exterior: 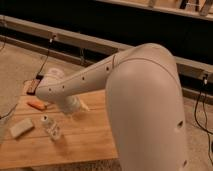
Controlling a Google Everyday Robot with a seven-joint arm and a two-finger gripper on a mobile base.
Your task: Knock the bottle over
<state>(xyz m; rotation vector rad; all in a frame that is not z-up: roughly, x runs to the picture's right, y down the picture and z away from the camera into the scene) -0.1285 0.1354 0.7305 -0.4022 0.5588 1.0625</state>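
- Bottle (50,126), small, clear-whitish plastic with a white cap, sits on the left part of the wooden table (95,137), between a pale sponge-like block (21,127) and the arm's end. I cannot tell whether it stands fully upright or leans.
- It looks light and stiff with a narrow base, so it should topple easily. Pushed low, the smooth plastic may slide instead of tipping.
- The best contact is high, near the cap, with a sideways nudge and no grasp.
- Gripper (75,106) hangs just up and right of the bottle, apart from it and mostly hidden by the wrist. I cannot tell whether it is released or clenched.
- An orange marker (37,105) lies near, behind the bottle.
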